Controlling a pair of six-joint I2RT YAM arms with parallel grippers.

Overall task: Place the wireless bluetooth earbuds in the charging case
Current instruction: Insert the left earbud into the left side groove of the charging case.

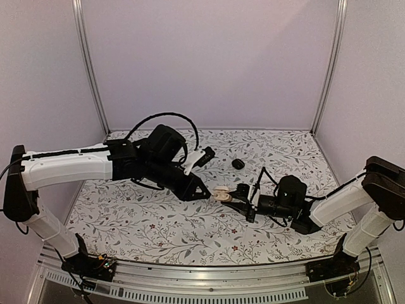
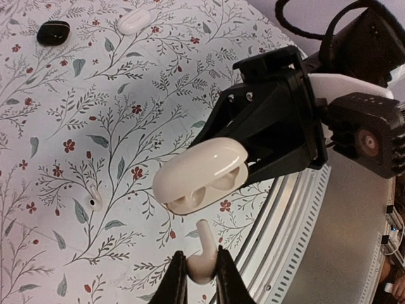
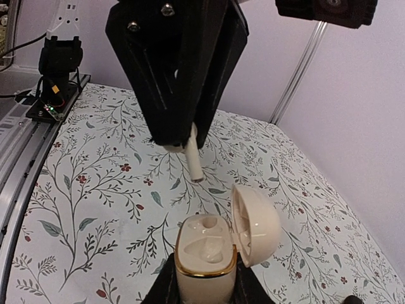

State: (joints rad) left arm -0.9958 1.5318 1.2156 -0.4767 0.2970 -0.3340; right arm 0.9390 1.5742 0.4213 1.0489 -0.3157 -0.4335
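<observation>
Left wrist view: the left pincer (image 2: 201, 266) is clenched on a white earbud (image 2: 204, 248), gripping its rounded head, the stem sticking out past the fingertips. Just beyond it the cream charging case (image 2: 201, 176) hangs in the air with its lid (image 3: 256, 225) swung open and both wells bare. The right pincer (image 3: 205, 282) is clamped on the case's lower body. In the right wrist view the earbud's stem points down toward the open wells, close above the case but apart from it. A second white earbud (image 2: 93, 201) lies on the floral desk (image 2: 76, 114). A black case (image 2: 52, 31) and a white case (image 2: 134, 22) sit closed at the far side.
</observation>
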